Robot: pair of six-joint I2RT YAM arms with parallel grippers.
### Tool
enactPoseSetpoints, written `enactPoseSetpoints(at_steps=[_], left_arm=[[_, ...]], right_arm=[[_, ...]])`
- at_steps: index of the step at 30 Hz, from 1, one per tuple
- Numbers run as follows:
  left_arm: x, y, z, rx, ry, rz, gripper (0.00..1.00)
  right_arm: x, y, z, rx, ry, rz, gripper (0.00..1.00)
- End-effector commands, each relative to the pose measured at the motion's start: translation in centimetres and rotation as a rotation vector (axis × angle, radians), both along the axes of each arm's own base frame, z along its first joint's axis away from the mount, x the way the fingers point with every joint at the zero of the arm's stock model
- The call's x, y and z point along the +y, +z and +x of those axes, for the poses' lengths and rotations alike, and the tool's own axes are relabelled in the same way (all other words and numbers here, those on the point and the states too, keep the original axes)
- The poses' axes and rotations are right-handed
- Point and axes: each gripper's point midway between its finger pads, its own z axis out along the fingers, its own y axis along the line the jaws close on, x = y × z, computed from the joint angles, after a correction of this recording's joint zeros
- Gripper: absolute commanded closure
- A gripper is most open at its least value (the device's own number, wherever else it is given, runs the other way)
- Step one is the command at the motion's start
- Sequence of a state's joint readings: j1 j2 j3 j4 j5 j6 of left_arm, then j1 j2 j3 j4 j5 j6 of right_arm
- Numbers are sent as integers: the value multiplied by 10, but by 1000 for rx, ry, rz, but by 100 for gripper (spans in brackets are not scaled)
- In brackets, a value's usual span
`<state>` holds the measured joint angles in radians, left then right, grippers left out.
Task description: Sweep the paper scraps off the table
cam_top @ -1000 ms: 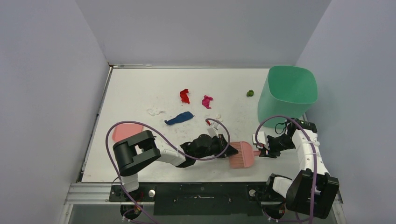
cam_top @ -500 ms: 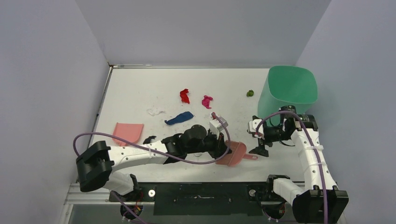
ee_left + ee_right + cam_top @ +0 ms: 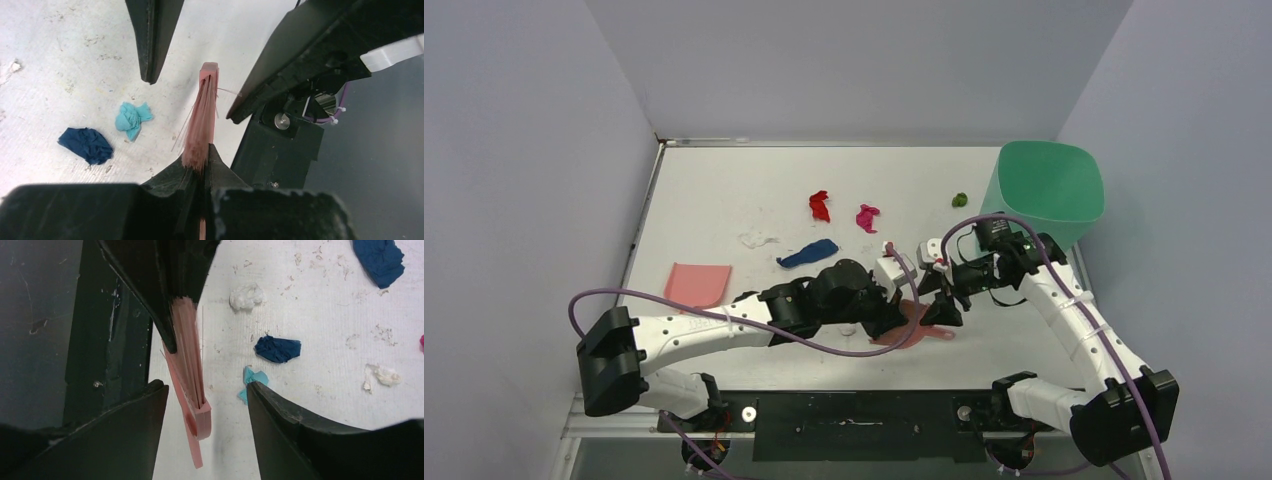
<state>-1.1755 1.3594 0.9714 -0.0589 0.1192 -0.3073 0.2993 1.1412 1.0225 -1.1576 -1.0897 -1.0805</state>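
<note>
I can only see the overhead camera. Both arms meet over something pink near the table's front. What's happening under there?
Observer: The left gripper is shut on the bristles of a flat pink plastic brush.
Operator: And the other arm?
Observer: The right gripper is open, its fingers on either side of the brush's handle end.
Operator: Any paper hidden there?
Observer: Yes, a crumpled cyan paper scrap and a dark blue one lie beside the brush on the white table.

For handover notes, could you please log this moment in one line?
left fingers: shut on pink brush | right fingers: open, straddling brush | paper scraps: scattered on table
</note>
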Motion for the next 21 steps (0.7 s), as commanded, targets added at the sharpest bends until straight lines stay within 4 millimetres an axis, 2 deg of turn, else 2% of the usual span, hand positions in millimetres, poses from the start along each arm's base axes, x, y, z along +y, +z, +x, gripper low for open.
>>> enactPoseSetpoints(at_steps=[1,7,9,10,13,14,17,18,19,21], left_arm=[[-3,52,6,-101,2,-105,100],[0,67,9,-137,15,-128,100],[6,71,14,-161,46,-130,100],[10,73,18,-172,68,-134,93],[27,84,28,-215,163,-188,58],[36,98,32,-235,213,-252,51],[65,116,36,-222,346,-462,36],[76,115,36,-207,385,-536,33],[86,120,34,-192,412,-626,32],[104,115,32,-154,460,-762,31]], right_arm=[[11,16,9,8,-44,50,45],[15,7,7,42,-41,35,85],[16,8,6,47,-34,43,93],[17,10,6,49,-31,55,94],[22,23,6,57,-39,112,95],[24,31,10,57,-57,143,95],[24,56,22,95,-104,269,95],[22,66,27,123,-129,319,95],[19,75,34,148,-151,366,95],[11,88,40,233,-171,443,95]])
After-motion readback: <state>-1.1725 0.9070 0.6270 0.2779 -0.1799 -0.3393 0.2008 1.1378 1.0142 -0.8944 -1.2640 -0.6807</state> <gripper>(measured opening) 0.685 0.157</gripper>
